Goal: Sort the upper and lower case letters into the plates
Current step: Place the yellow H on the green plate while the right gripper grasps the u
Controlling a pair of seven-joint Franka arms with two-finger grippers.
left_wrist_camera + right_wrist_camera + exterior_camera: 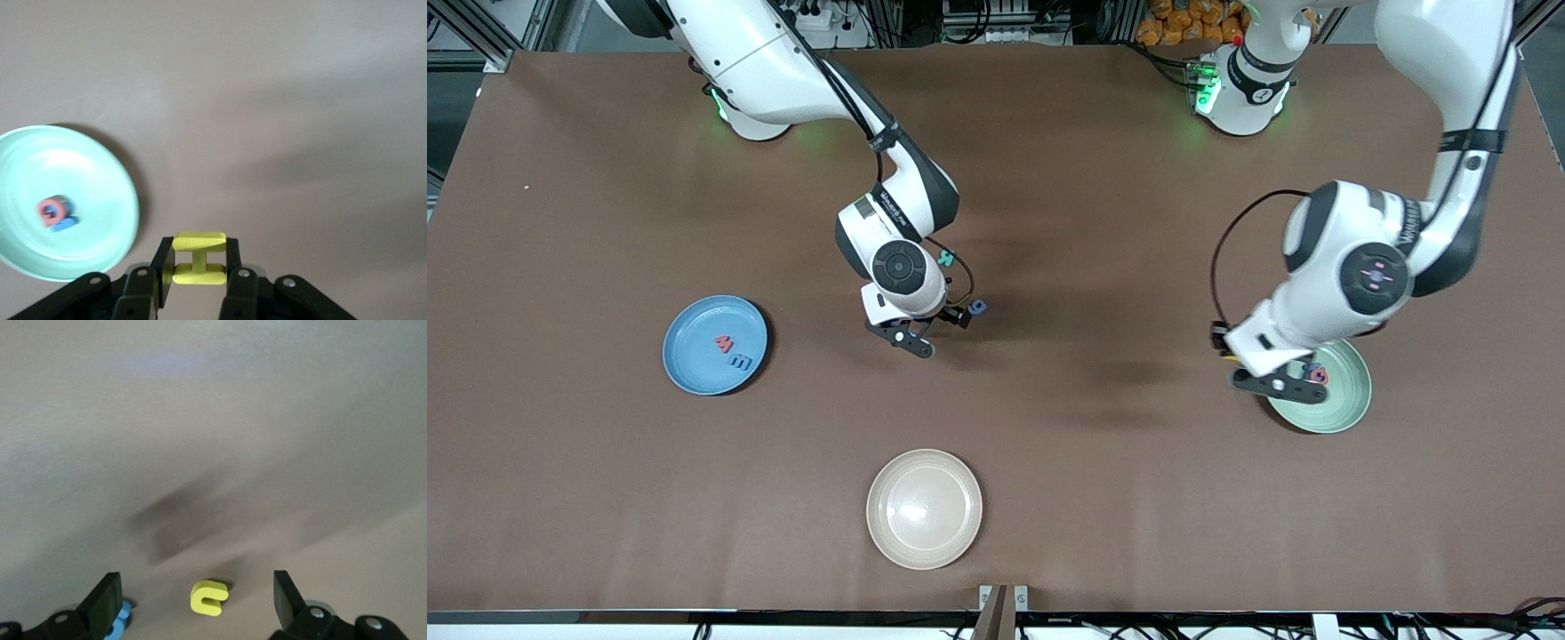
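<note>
Left gripper (198, 261): clamped on a small chunky yellow toy letter shaped like an I (198, 257), up in the air beside the round pale mint green plate (1343, 400), at the left arm's end of the table.
Mint plate contents: a red letter (51, 211) touching a blue letter (65, 225).
Right gripper (197, 600): fingers spread wide, holding nothing, over a small yellow hooked letter (209, 597) on the brown table (1094, 462), mid-table.
Nearby: a blue letter piece (120, 621) just beside one finger.
Sky blue round plate (694, 373): toward the right arm's end, holding a red letter (723, 343) and a blue letter (740, 362).
Cream-beige plate (924, 508): nearest the front camera.
</note>
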